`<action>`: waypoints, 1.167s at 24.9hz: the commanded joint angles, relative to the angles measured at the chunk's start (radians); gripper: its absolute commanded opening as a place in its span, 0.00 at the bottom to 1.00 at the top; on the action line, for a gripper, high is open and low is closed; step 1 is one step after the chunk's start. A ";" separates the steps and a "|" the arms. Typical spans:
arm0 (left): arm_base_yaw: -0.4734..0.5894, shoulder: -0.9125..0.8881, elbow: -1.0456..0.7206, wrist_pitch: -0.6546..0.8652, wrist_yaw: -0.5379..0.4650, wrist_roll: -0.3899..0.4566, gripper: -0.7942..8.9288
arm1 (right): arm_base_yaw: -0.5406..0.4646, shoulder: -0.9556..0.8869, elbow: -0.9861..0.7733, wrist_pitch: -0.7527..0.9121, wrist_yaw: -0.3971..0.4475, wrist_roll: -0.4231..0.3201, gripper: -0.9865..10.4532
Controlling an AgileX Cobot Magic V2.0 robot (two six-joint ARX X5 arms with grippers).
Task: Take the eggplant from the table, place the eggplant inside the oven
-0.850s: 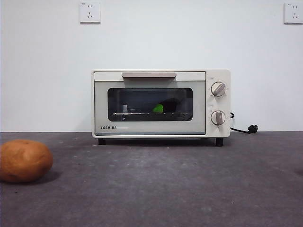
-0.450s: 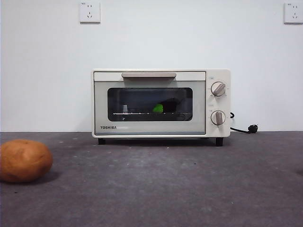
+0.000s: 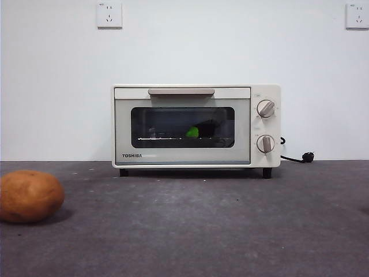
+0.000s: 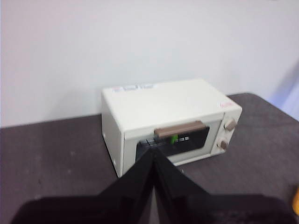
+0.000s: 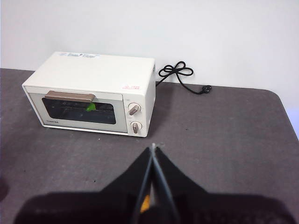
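Note:
The cream-white oven (image 3: 196, 126) stands at the back of the dark grey table (image 3: 207, 231) with its door closed. Behind the dark glass lies the eggplant (image 3: 202, 130) on the wire rack, its green stem cap showing and its dark body hard to make out. The oven (image 4: 170, 121) and a green speck of the eggplant (image 4: 174, 138) also show in the left wrist view, past my shut left gripper (image 4: 154, 151). My right gripper (image 5: 153, 149) is shut and empty, well back from the oven (image 5: 91, 93), where the eggplant (image 5: 90, 107) shows green.
A round orange-brown potato (image 3: 30, 196) sits on the table at the near left. The oven's black power cord and plug (image 5: 184, 77) lie behind it to the right. Two wall sockets (image 3: 109, 15) are on the white wall.

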 commanded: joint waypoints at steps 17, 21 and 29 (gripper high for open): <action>0.037 -0.013 0.003 0.097 0.006 0.275 0.08 | 0.001 0.037 -0.003 -0.023 0.003 0.010 0.09; 0.091 -0.071 -0.026 0.127 0.011 0.298 0.08 | 0.001 0.058 -0.003 -0.023 0.003 0.010 0.09; 0.145 -0.315 -0.389 0.504 0.010 0.298 0.08 | 0.001 0.128 -0.003 -0.023 0.003 0.010 0.09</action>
